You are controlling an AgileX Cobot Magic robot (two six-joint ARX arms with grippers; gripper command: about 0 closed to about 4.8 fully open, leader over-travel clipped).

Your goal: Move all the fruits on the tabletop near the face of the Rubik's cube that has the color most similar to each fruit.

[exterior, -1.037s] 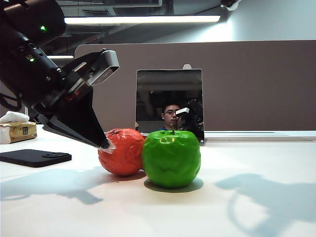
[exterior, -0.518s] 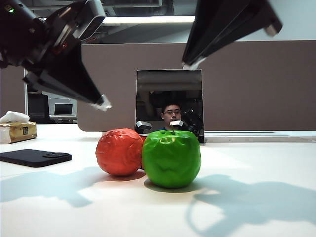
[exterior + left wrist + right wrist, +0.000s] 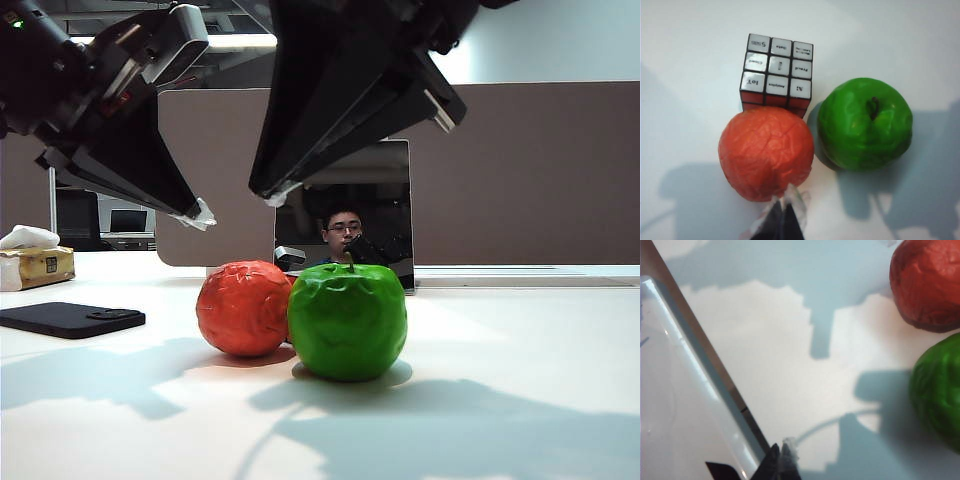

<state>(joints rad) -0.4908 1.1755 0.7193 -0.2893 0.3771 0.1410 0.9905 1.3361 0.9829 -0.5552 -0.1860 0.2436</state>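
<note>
The crinkly orange-red ball (image 3: 245,308) and the glossy green apple (image 3: 347,320) sit close together on the white tabletop (image 3: 520,400). The Rubik's cube (image 3: 776,72) stands just beyond them, hidden in the exterior view. Its white face is up and its red side faces the orange-red ball (image 3: 766,152), with the green apple (image 3: 865,122) beside it. My left gripper (image 3: 200,214) hangs shut and empty above and left of the ball, its tip (image 3: 785,206) over the ball's near edge. My right gripper (image 3: 270,194) hangs shut above the fruits, its tip (image 3: 782,452) off to the side of the apple (image 3: 940,390) and ball (image 3: 927,285).
A standing mirror panel (image 3: 390,220) is behind the fruits, and its slanted edge (image 3: 695,365) lies close to the right gripper's tip. A black phone (image 3: 70,320) and a tissue box (image 3: 35,262) lie at the far left. A brown partition (image 3: 520,170) closes the back.
My left gripper lifted off the orange-red ball's side and now holds above it. My right gripper came in from the upper right and dropped toward the middle. The fruits stayed put.
</note>
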